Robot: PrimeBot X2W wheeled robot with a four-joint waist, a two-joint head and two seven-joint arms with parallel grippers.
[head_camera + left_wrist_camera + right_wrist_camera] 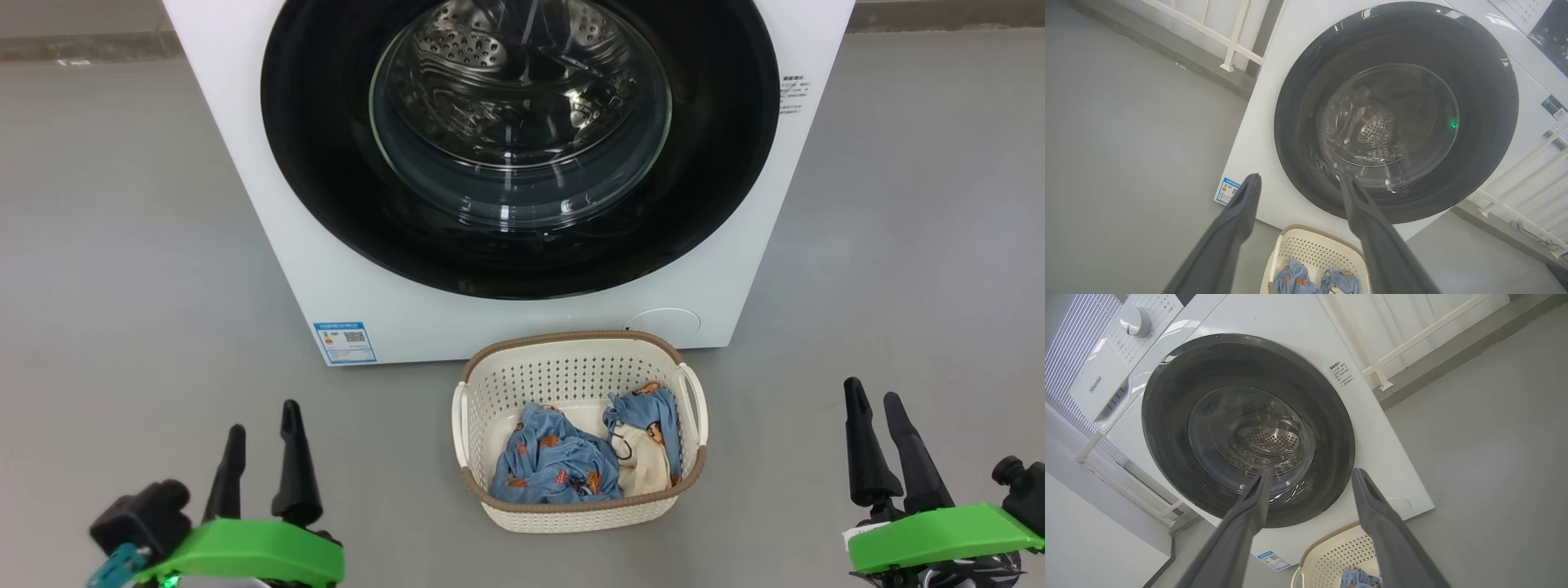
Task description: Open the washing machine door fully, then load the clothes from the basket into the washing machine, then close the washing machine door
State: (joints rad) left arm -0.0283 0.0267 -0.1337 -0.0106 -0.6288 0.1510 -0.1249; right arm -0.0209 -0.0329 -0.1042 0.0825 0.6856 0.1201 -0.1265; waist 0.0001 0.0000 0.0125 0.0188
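The white washing machine [245, 147] stands straight ahead with its round black door [326, 188] closed flat against the front; the steel drum shows through the glass window [522, 106]. On the floor before it sits the cream basket [571, 347] holding light-blue printed clothes [551, 461], one with a cream part [645, 465]. My left gripper [263, 416] hangs open at the lower left, well left of the basket. My right gripper [873, 404] is open at the lower right. Both wrist views look up at the door [1306, 81] [1167, 437] past spread fingers.
Grey floor [122, 245] stretches on both sides of the machine. A white railing [1229, 36] and a low kerb run along the wall behind it. The control panel with a dial [1137, 320] shows at the machine's top. A blue label [344, 341] sits at its lower left corner.
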